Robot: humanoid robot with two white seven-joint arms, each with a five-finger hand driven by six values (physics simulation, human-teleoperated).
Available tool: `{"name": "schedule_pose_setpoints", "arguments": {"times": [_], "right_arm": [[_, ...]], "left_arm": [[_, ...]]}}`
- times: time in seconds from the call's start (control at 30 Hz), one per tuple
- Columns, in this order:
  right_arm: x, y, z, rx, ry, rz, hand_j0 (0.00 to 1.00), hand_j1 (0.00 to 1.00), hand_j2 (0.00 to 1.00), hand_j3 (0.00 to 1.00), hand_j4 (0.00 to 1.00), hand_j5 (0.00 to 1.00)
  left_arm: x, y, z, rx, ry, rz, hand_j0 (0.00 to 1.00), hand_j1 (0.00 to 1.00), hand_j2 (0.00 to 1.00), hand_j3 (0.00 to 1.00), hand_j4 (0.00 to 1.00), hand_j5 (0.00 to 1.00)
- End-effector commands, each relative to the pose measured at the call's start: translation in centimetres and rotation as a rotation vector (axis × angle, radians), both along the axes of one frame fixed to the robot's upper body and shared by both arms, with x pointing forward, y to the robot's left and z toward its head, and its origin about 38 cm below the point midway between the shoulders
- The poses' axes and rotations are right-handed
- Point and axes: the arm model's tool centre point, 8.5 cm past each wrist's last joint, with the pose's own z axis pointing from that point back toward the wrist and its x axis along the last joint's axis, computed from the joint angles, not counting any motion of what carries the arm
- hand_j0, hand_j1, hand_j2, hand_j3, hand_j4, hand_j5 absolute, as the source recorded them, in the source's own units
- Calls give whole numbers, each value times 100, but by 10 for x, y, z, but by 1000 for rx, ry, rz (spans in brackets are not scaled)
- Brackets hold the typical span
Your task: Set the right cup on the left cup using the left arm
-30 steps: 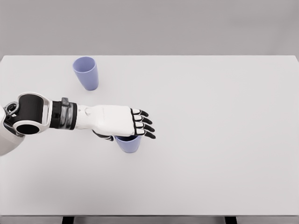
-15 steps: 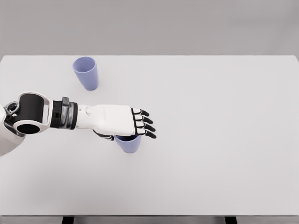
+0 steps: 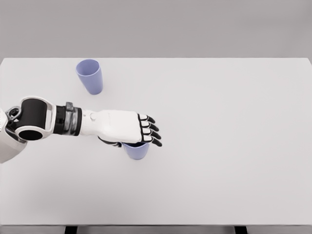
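The left hand reaches in from the left and lies over the right cup, its four fingers slightly apart and starting to curl down past the rim; whether the thumb below grips the cup cannot be told. The left cup stands upright, well apart toward the table's far edge

Setting: simulated test bench, not a lived-in room | Evidence: flat rendered white table with dark legs at the bottom edge, plain grey backdrop | Look: even light, clean textureless surfaces
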Motion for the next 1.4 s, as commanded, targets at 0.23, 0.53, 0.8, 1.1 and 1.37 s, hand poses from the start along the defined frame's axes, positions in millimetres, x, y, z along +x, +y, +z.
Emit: {"name": "schedule_pose_setpoints", "arguments": {"times": [0.23, 0.53, 0.8, 1.1, 1.37], "right_arm": [[0, 0, 0, 0, 0, -1, 100, 100, 100, 100, 100, 100], [0, 0, 0, 0, 0, -1, 100, 100, 100, 100, 100, 100], [0, 0, 0, 0, 0, -1, 100, 100, 100, 100, 100, 100], [0, 0, 0, 0, 0, -1, 100, 100, 100, 100, 100, 100], [0, 0, 0, 0, 0, -1, 100, 100, 100, 100, 100, 100]], "left_arm": [[0, 3, -1, 7, 5, 5, 80, 80, 80, 80, 80, 80], [2, 5, 3, 7, -6, 13, 67, 67, 67, 67, 67, 67], [3, 6, 5, 3, -12, 17, 63, 63, 63, 63, 63, 63], [10, 18, 20, -12, -48, 53, 61, 61, 61, 61, 61, 61], [20, 27, 41, -46, -100, 92, 59, 59, 59, 59, 59, 59]]}}
